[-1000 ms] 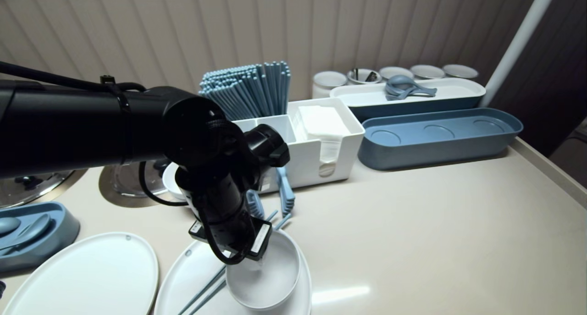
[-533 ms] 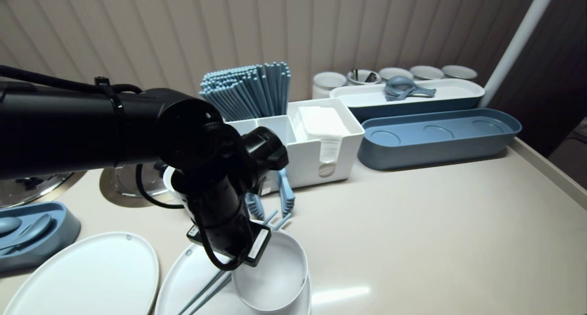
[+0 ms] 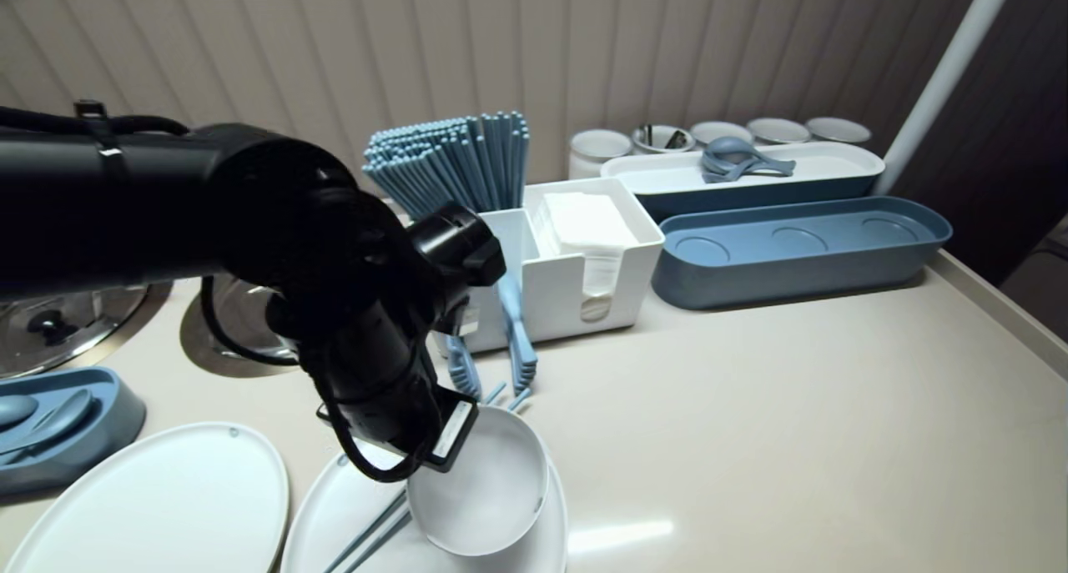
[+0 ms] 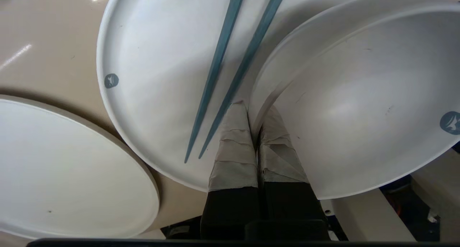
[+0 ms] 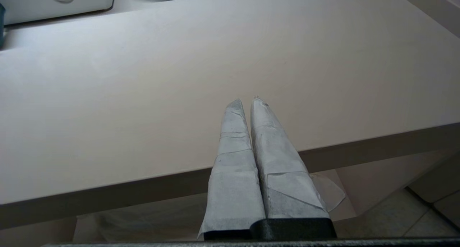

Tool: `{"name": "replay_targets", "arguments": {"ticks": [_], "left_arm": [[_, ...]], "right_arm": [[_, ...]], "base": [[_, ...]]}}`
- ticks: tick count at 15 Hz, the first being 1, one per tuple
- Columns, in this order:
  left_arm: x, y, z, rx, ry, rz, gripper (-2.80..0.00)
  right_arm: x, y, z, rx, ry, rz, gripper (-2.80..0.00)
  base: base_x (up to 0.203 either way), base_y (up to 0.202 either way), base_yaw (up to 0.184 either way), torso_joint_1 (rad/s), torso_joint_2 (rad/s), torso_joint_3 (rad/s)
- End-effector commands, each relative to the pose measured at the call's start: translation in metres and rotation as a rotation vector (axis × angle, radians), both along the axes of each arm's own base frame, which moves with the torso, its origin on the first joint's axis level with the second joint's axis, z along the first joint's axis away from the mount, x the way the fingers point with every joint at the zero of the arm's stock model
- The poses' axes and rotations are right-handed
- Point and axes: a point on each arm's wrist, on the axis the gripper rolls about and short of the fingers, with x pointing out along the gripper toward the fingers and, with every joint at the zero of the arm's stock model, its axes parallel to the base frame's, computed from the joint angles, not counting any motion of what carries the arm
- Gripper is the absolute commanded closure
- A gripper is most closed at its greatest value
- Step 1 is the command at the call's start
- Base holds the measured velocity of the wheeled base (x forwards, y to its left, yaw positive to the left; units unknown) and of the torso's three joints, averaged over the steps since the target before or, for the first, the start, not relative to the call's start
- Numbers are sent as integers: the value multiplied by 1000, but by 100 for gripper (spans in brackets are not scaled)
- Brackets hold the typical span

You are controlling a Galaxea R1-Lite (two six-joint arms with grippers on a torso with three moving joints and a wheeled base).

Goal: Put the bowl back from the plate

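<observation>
A white bowl (image 3: 488,494) hangs tilted over an oval white plate (image 3: 342,510) at the counter's near edge. My left gripper (image 4: 256,112) is shut on the bowl's (image 4: 359,96) rim, one taped finger (image 4: 233,142) outside and the other inside. Two blue chopsticks (image 4: 230,60) lie on the plate (image 4: 151,81) beside the bowl; in the head view the chopsticks (image 3: 371,530) poke out under my black wrist. My right gripper (image 5: 247,101) is shut and empty, parked just off the counter's front edge.
A second oval plate (image 3: 167,498) lies to the left. Behind stand a white caddy (image 3: 609,273) with blue chopsticks (image 3: 467,160) and napkins, blue tongs (image 3: 517,339), a blue tray (image 3: 793,252), and a blue spoon rest (image 3: 58,423) at far left.
My left gripper has shut on the bowl's rim. The arm has risen a little, and the bowl has tipped up off the plate with it.
</observation>
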Motion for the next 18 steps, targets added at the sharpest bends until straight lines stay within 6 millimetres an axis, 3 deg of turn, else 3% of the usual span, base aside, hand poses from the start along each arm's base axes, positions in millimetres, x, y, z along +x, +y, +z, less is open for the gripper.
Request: {"name": "replay_targets", "arguments": {"ticks": [1, 5, 10, 15, 18], "left_arm": [[-14, 12, 28, -68, -69, 2, 0], [-24, 29, 56, -145, -148, 26, 0], [-17, 93, 92, -152, -257, 206, 0], [4, 146, 101, -96, -317, 352, 0], [27, 150, 88, -79, -292, 380, 0]], "right_arm": [[0, 0, 0, 0, -1, 0, 0], [0, 0, 0, 0, -1, -1, 0], [0, 0, 0, 0, -1, 1, 0], [0, 0, 0, 0, -1, 0, 0], [0, 0, 0, 0, -1, 1, 0]], "base": [[0, 0, 0, 0, 0, 0], [0, 0, 0, 0, 0, 0], [0, 0, 0, 0, 0, 0], [0, 0, 0, 0, 0, 0], [0, 0, 0, 0, 0, 0]]}}
